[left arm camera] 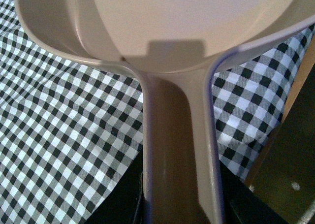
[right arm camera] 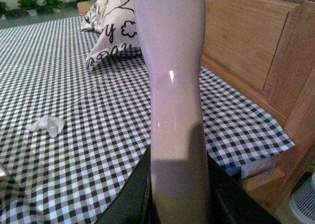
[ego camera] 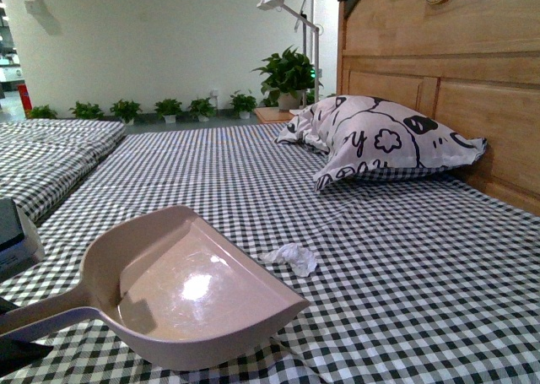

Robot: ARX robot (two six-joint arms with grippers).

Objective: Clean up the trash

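Observation:
The trash, a small crumpled wad of white tissue (ego camera: pixel 291 257), lies on the checked bedsheet just past the open lip of the pink dustpan (ego camera: pixel 198 287). It also shows in the right wrist view (right arm camera: pixel 47 124). My left gripper (left arm camera: pixel 179 211) is shut on the dustpan's handle (left arm camera: pixel 177 150); only its dark edge shows at the front view's lower left. My right gripper (right arm camera: pixel 179 204) is shut on the pink brush handle (right arm camera: pixel 172 71), held upright over the bed to the right of the tissue. The right gripper is out of the front view.
A white black-patterned pillow (ego camera: pixel 380 139) lies against the wooden headboard (ego camera: pixel 456 80) at the right. A second checked bed (ego camera: pixel 51 148) is at the left. Potted plants (ego camera: pixel 169 108) line the far wall.

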